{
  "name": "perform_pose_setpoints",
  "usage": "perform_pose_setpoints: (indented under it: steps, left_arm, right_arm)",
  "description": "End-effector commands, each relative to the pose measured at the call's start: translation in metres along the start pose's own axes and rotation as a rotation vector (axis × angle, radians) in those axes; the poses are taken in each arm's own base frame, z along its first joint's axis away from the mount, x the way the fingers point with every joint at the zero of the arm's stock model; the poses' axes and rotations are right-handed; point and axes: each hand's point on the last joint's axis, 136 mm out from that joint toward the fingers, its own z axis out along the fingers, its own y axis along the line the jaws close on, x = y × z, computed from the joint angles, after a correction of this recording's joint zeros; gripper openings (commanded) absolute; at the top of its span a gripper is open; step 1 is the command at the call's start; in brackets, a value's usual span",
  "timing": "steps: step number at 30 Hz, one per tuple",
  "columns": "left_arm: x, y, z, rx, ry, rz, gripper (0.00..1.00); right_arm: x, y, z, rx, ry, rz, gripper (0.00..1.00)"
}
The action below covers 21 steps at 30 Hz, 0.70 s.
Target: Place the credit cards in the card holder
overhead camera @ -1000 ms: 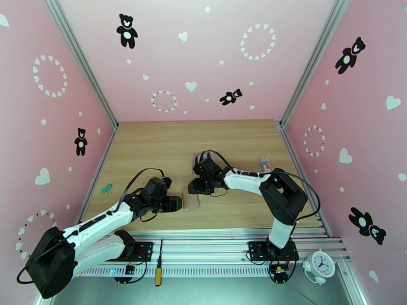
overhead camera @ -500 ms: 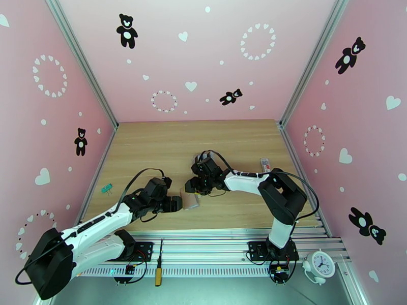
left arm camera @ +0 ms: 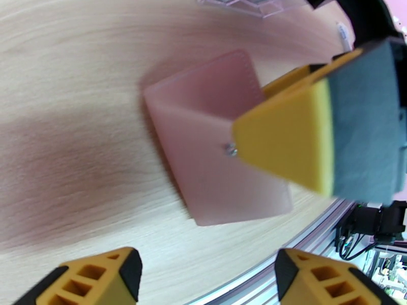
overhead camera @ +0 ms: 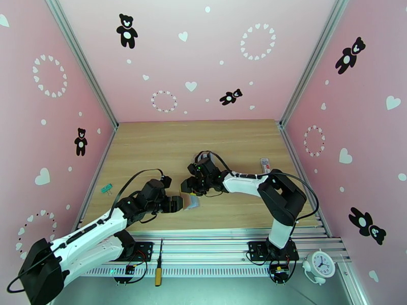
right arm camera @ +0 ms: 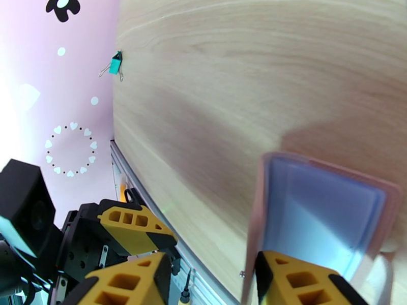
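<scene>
The card holder [overhead camera: 192, 201], a tan-pink wallet, lies near the table's front middle. In the left wrist view the card holder [left arm camera: 213, 148] has its cover raised along a fold. In the right wrist view the card holder [right arm camera: 320, 219] is open on bluish clear sleeves. My right gripper [overhead camera: 189, 188] is open over it. One of its fingers [left arm camera: 305, 128] rests against the cover, and the cover's edge stands beside that finger [right arm camera: 300, 280]. My left gripper [overhead camera: 176, 204] is open just left of the wallet, touching nothing. The credit cards are hidden.
A clear rack [left arm camera: 244, 3] stands just behind the wallet, under my right wrist. A green binder clip [overhead camera: 106, 188] lies near the left wall. A small white-and-red item [overhead camera: 265, 164] lies at the right. Off the table's front edge are a screwdriver [overhead camera: 158, 263] and a clock [overhead camera: 320, 263].
My right gripper has shifted a little left and nearer. The wallet, shut a second ago, now shows its bluish inside. My left gripper has barely moved.
</scene>
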Motion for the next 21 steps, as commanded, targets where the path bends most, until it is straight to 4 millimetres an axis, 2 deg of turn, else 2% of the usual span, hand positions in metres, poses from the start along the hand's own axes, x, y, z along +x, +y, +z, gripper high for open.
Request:
perform_pose_setpoints:
  steps: [1, 11, 13, 17, 21]
  left_arm:
    - [0.002, 0.005, -0.003, -0.023, -0.014, -0.014, 0.75]
    - [0.0, 0.005, -0.003, -0.013, -0.029, -0.029, 0.75]
    - [0.001, 0.006, -0.003, -0.014, -0.029, -0.031, 0.7]
    - [0.003, 0.006, 0.004, -0.008, -0.009, -0.038, 0.69]
    - [0.003, 0.002, 0.006, 0.016, -0.011, -0.046, 0.72]
  right_arm:
    - [-0.001, 0.03, -0.007, -0.068, -0.011, -0.02, 0.49]
    - [0.002, 0.044, 0.002, -0.11, 0.0, -0.011, 0.47]
    - [0.002, 0.047, 0.001, -0.118, -0.003, -0.01, 0.47]
    - [0.001, 0.046, 0.003, -0.117, 0.0, 0.0, 0.47]
    - [0.002, 0.044, 0.011, -0.142, 0.018, 0.032, 0.46]
